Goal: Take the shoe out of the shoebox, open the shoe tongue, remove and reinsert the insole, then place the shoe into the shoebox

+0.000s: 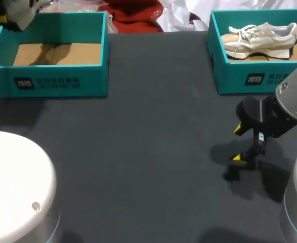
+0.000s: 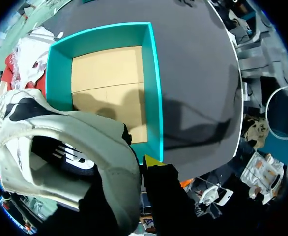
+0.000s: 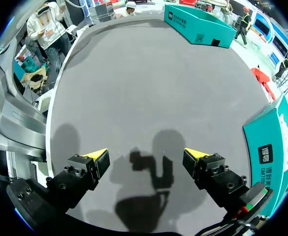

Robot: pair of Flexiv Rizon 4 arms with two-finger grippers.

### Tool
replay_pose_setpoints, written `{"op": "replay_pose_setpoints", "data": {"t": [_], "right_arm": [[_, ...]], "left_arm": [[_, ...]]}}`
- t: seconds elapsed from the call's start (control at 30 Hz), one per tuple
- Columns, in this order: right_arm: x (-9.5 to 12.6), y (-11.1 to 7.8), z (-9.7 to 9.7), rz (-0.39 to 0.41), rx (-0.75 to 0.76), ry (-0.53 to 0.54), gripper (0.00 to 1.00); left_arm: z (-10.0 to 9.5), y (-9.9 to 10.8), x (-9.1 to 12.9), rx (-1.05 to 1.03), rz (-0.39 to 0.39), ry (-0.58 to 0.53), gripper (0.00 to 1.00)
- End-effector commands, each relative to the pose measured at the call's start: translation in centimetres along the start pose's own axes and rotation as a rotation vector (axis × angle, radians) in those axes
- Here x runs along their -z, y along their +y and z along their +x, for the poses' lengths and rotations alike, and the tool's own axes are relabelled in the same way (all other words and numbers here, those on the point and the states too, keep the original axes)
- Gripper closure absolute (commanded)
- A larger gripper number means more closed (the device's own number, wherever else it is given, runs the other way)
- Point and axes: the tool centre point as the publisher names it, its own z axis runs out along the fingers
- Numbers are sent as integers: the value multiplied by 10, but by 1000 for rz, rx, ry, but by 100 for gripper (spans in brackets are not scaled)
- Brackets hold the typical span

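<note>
One shoe [image 2: 85, 135] clamped in left jaws above shoebox [image 2: 155, 98]; right jaws spread wide.

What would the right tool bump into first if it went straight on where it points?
Most likely the bare dark table: the open right tool points down at it, and nothing shows in the way. The teal shoebox sits off to its side, out of that line.
</note>
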Motion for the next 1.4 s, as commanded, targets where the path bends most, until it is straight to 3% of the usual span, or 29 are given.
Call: {"op": "replay_pose_setpoints", "data": {"t": [0.03,0.23,0.37,0.77,1.0,1.07,1.13,1.4], "right_arm": [[0,0,2,2,-1,-4,0],[0,0,2,2,-1,-4,0],[0,0,2,2,-1,-4,0],[0,0,2,2,-1,-4,0],[0,0,2,2,-1,-4,0],[0,0,2,2,-1,-4,0],[0,0,2,2,-1,-4,0],[0,0,2,2,-1,-4,0]], "left_arm": [[6,1,0,-1,0,-48,100],[-3,19,2,-255,1,-105,100],[-13,40,4,-338,-56,-186,100],[-14,39,4,-353,-56,-183,100],[-17,50,2,-685,-21,-226,100],[-16,57,-1,-798,-43,-267,100],[-24,61,-2,-737,-81,-257,100],[-24,61,-2,-737,-81,-257,100]]}}
